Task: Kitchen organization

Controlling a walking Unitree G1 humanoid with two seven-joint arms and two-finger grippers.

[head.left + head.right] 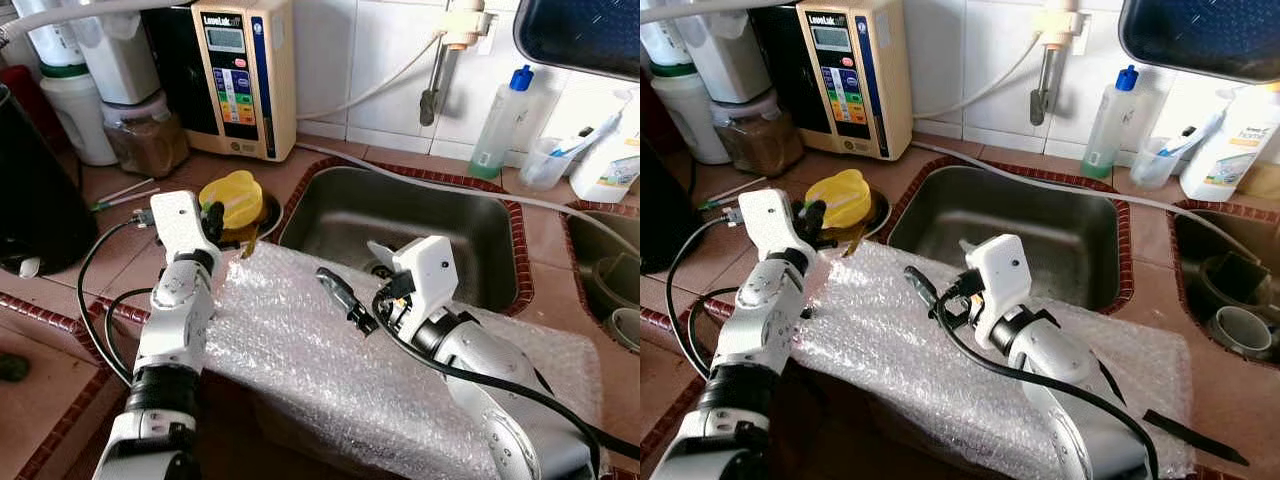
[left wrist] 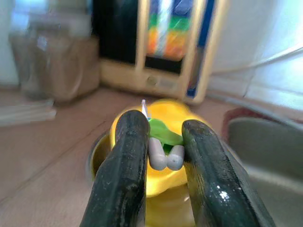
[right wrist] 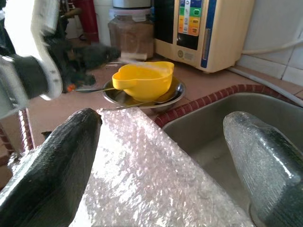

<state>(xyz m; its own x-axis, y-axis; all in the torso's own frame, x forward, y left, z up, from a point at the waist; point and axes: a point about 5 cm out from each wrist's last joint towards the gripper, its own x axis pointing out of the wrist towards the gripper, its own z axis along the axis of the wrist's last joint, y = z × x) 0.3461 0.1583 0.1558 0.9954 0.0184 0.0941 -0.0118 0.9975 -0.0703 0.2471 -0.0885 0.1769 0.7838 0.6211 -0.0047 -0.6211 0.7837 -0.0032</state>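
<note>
the bubble wrap sheet (image 1: 330, 350) lies nearest, draped over the worktop's (image 1: 110, 255) front edge and reaching to the near rim of the steel sink (image 1: 420, 225). both silver arms reach forward over it. the right gripper (image 3: 165, 156) hovers above the sheet's far edge beside the sink, its two black fingers spread wide with nothing between them. the left gripper (image 2: 163, 156), at the sheet's far left corner, is pinched on a small green-and-white item (image 2: 163, 142); what it is cannot be told, nor which way its long axis runs. just beyond it, a yellow cup (image 3: 144, 80) sits tilted in a shallow steel bowl (image 3: 142, 99) on the worktop by the sink's left rim, its handle pointing toward the left arm. against the tiled back wall stand a cream water purifier (image 1: 245, 75) and a jar of brown powder (image 1: 145, 135); a clear bottle with a blue cap (image 1: 500, 120) stands behind the sink's right corner.
</note>
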